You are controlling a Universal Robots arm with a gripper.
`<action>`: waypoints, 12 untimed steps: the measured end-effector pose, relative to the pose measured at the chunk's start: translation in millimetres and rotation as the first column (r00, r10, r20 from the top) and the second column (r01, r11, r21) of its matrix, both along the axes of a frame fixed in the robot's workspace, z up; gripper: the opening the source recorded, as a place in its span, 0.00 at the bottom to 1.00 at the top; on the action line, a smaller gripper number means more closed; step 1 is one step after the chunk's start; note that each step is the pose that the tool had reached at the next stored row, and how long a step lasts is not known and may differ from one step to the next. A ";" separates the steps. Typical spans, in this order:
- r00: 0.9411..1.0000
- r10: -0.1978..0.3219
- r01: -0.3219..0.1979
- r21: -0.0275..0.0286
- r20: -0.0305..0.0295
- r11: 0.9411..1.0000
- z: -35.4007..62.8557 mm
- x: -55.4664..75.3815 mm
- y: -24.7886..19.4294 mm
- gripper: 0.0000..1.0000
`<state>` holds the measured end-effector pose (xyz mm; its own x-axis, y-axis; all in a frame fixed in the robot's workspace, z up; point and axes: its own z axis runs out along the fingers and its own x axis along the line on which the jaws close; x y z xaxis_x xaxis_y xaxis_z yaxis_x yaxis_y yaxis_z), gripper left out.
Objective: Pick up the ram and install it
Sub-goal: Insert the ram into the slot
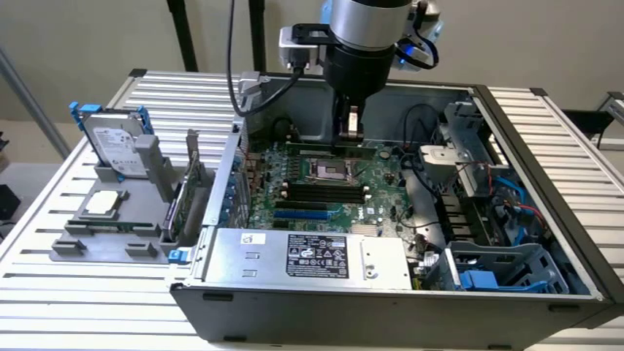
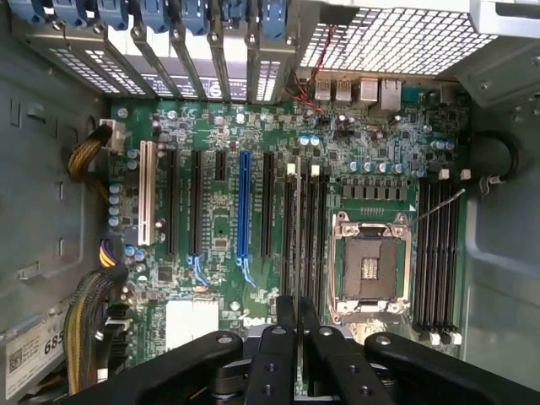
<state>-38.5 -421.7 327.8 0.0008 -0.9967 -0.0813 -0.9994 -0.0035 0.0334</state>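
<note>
1. One ram (image 1: 109, 224) is in the gripper, and a grey tray (image 1: 61, 250) is on the table (image 1: 175, 88), at the exterior view's left of the case (image 1: 390, 311).
2. The same tray holds three parts: one hard drive (image 1: 112, 146) standing upright, one square silver chip (image 1: 102, 205), and one card (image 1: 183, 194) on edge.
3. One arm comes straight down into the open case. Its gripper (image 1: 351, 135) is closed on the ram, holding it between the tips.
4. The gripper hangs over the motherboard (image 1: 292, 175), near the one open socket (image 1: 326, 170).
5. From the wrist, the board shows one white slot (image 2: 146, 192), one blue slot (image 2: 245, 202), and long black slots on both sides of the socket.
</note>
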 end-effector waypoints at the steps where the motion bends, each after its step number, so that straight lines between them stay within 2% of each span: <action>1: 1.000 -0.001 0.001 -0.001 0.000 1.000 -1.3 0.0 0.9 0.13; 6: 1.000 -0.013 0.013 -0.009 0.000 1.000 -7.8 0.1 4.2 0.13; 12: 1.000 -0.029 0.029 -0.023 0.001 0.999 -14.7 0.1 7.2 0.13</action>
<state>-38.4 -414.5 313.1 -0.0280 -0.9979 -0.0587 -0.9991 0.0261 0.0327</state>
